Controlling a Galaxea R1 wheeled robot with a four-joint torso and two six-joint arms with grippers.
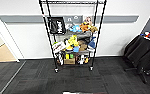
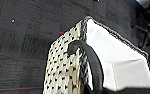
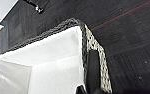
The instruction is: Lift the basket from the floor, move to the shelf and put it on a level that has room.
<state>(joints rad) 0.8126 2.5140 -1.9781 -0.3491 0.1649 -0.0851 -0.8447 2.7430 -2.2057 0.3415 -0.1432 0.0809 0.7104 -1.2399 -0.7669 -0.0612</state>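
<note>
The basket [image 2: 66, 70], cream woven with a dark rim and a pale white inside, hangs close under both wrists above the floor [image 2: 18, 50]. One dark loop handle [image 2: 91, 60] rises taut to my left gripper [image 2: 101, 90], which is shut on it. The other handle [image 3: 92, 67] runs up to my right gripper [image 3: 87, 90], also shut on it. Straight ahead in the head view stands the shelf [image 1: 72, 37], a tall black wire rack on small wheels. Its top level [image 1: 71, 2] is bare. The lower tiers are crowded with toys and boxes.
An open doorway with tan flooring [image 1: 1, 53] lies at the left. Dark draped furniture and chair legs [image 1: 143, 53] stand at the right. A white wall with a grey band [image 1: 23, 18] backs the rack. Dark carpet [image 1: 73, 78] stretches between me and the rack.
</note>
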